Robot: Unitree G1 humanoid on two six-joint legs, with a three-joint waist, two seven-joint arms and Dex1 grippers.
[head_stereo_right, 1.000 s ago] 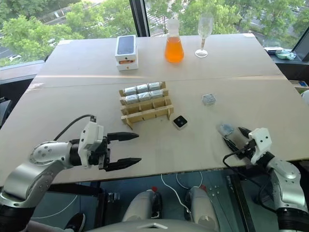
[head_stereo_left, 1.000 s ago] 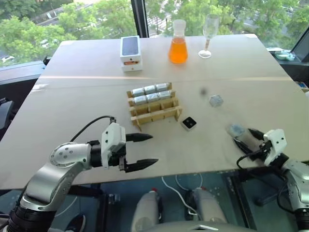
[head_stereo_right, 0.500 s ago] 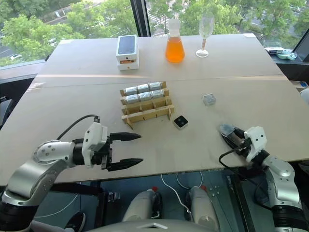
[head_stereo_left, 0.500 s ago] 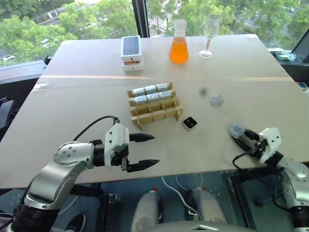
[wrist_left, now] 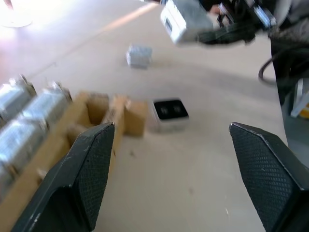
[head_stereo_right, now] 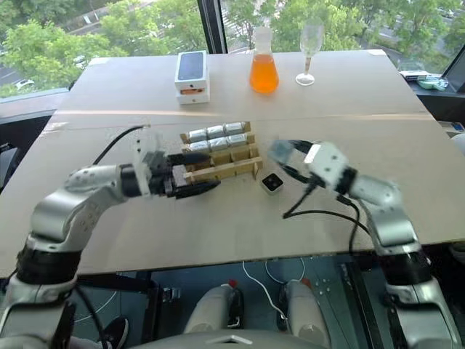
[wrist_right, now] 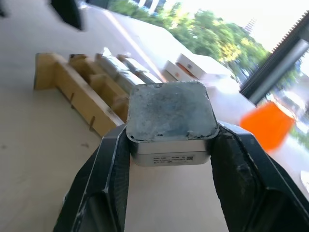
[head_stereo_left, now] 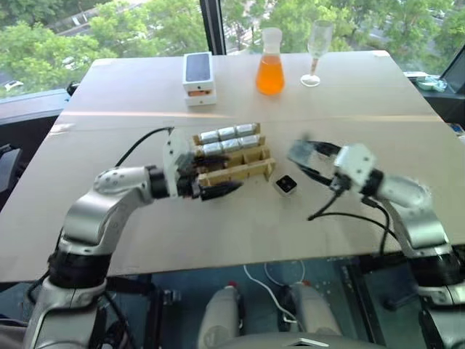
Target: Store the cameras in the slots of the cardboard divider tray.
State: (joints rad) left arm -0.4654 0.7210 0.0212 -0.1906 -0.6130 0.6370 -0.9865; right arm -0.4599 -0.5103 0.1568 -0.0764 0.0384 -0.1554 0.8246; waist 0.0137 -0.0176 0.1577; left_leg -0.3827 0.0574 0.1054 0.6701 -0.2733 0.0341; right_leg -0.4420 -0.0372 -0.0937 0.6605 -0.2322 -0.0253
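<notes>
The cardboard divider tray (head_stereo_left: 243,169) sits mid-table, with several silver cameras (head_stereo_left: 228,134) in its two far rows. A white camera (head_stereo_left: 285,185) with a black face lies on the table just right of the tray. Another silver camera (wrist_left: 139,55) lies further off on the table. My right gripper (head_stereo_left: 304,157) hovers right of the tray above the white camera, shut on a silver camera (wrist_right: 169,113). My left gripper (head_stereo_left: 221,177) is open at the tray's near left corner, one finger over the front slat, nothing between its fingers.
At the far side of the table stand a white phone box (head_stereo_left: 197,78), an orange flask (head_stereo_left: 269,65) and a wine glass (head_stereo_left: 317,43). Black cables trail from both wrists over the table. The table's near edge runs just behind both arms.
My right gripper shut on the silver camera at the near right edge, lifted it and carried it left toward the tray. My left gripper moved forward and up to the tray, still open.
</notes>
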